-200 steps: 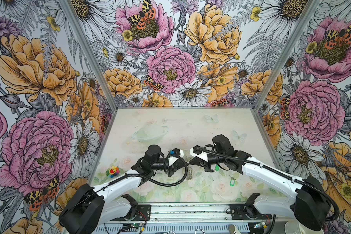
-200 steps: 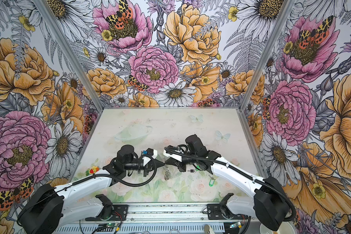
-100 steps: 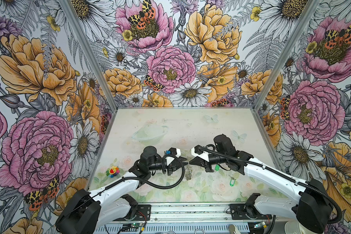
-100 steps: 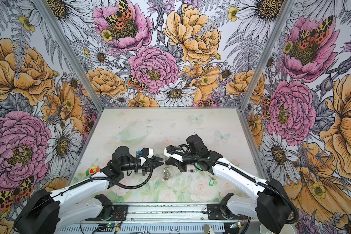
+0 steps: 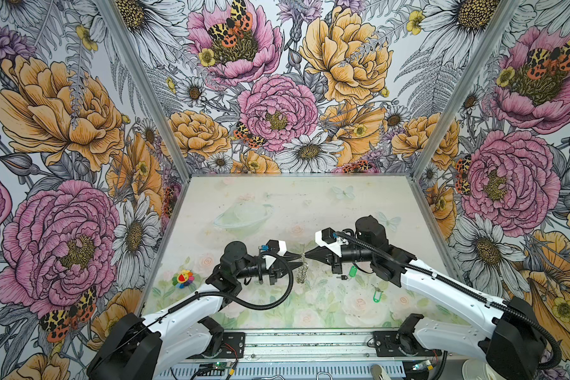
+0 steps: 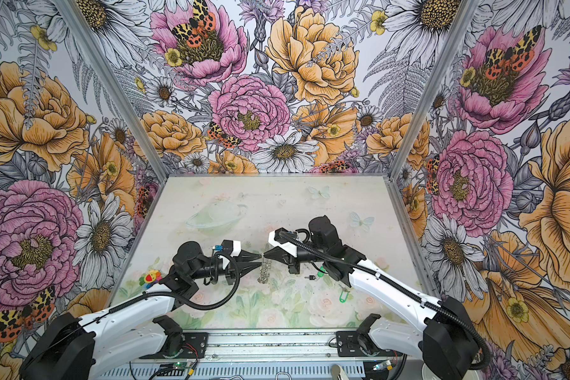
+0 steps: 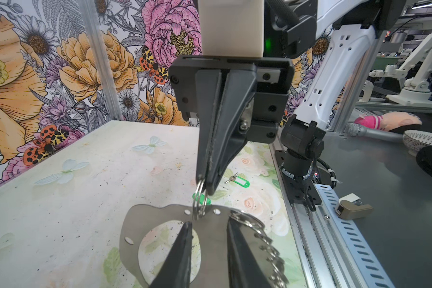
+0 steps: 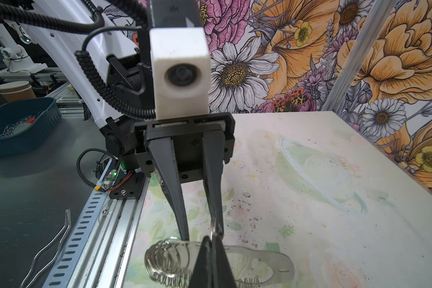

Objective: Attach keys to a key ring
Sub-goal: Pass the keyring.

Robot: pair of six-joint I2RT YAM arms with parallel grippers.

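Observation:
The key ring (image 7: pixel 135 224), a flat grey horseshoe plate edged with silver wire rings (image 8: pixel 165 259), hangs above the mat mid-table (image 5: pixel 301 274). My right gripper (image 8: pixel 211 239) is shut on one wire ring at the plate's top edge; in the left wrist view it (image 7: pixel 205 189) comes down onto that ring. My left gripper (image 7: pixel 210 222) faces it tip to tip (image 5: pixel 298 256), jaws open in front of the plate's flat side without clamping it. Two keys on green tags lie on the mat under and beside my right arm, one (image 5: pixel 352 271) nearer the ring and one (image 5: pixel 376 297) further front.
A small rainbow flower toy (image 5: pixel 183 278) lies at the mat's left edge. Floral walls close in the left, back and right sides. A metal rail (image 5: pixel 310 342) with both arm bases runs along the front. A blue basket (image 8: pixel 18 124) stands outside the cell.
My left gripper was shut on the key ring a second ago and its jaws have since parted. The right gripper has kept its hold and risen a little.

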